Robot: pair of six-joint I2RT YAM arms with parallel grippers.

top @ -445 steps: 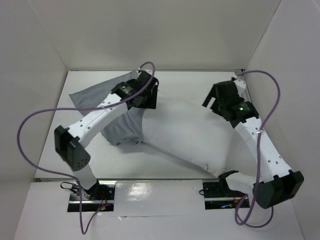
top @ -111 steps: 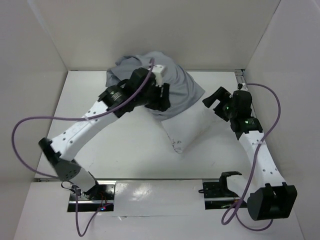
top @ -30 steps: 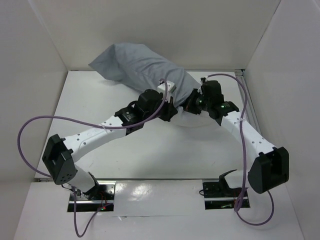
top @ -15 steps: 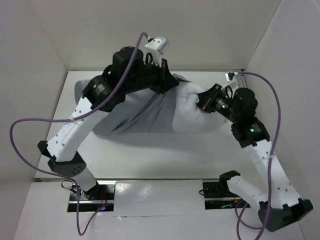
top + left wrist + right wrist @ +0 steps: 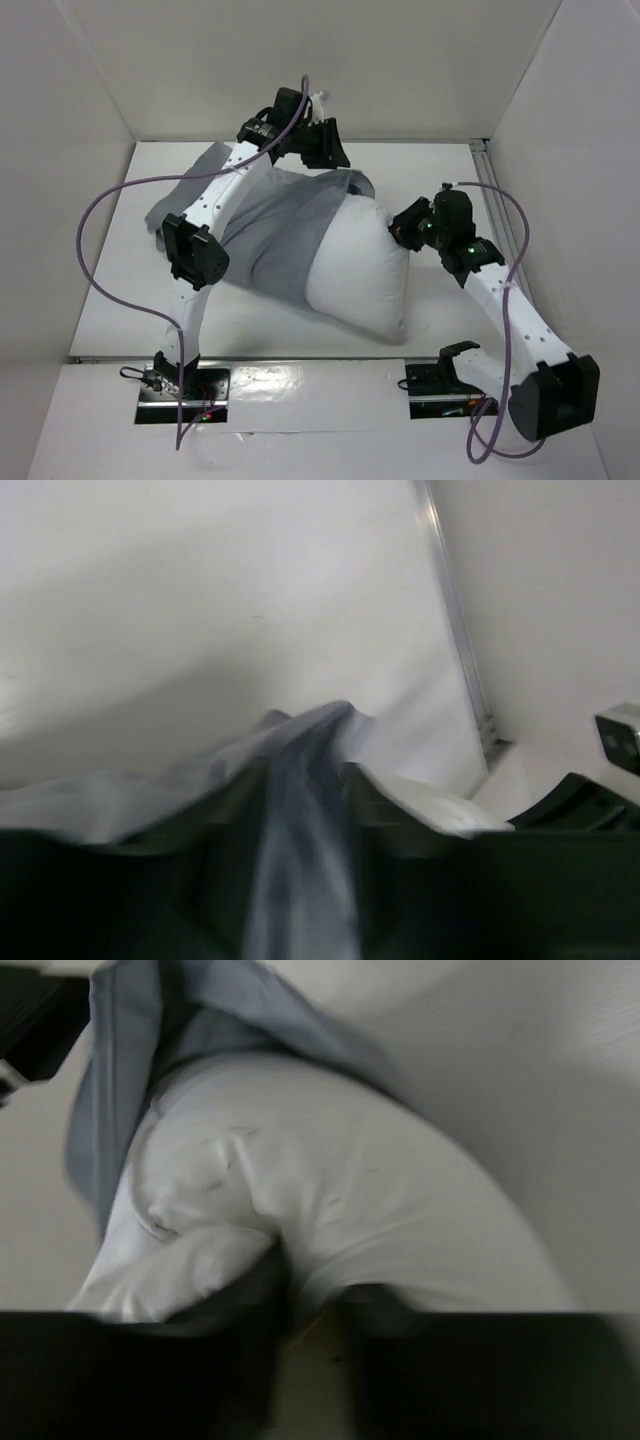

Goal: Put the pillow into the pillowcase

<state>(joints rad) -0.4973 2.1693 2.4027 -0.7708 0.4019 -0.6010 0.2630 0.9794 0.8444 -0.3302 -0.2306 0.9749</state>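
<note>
The white pillow (image 5: 360, 275) lies slantwise on the table, its left half inside the grey pillowcase (image 5: 260, 225) and its plump right end bare. My left gripper (image 5: 330, 160) hangs at the back over the case's open corner. In the left wrist view a blurred fold of the pillowcase (image 5: 300, 780) still runs between the parted jaws of the left gripper (image 5: 305, 810). My right gripper (image 5: 398, 225) is at the pillow's upper right edge. In the right wrist view the right gripper (image 5: 315, 1300) is nearly closed, its tips against the pillow (image 5: 350, 1180), with the pillowcase (image 5: 130, 1060) behind.
White walls close in the table (image 5: 130, 300) on three sides. A metal rail (image 5: 485, 150) runs along the back right corner. Purple cables loop off both arms. Two black holders (image 5: 455, 355) sit at the near edge by the bases.
Both grippers have begun to open in the last half second. The left arm has pulled back toward the rear wall, and the pillow with its case has dropped and turned, its white end toward the near right.
</note>
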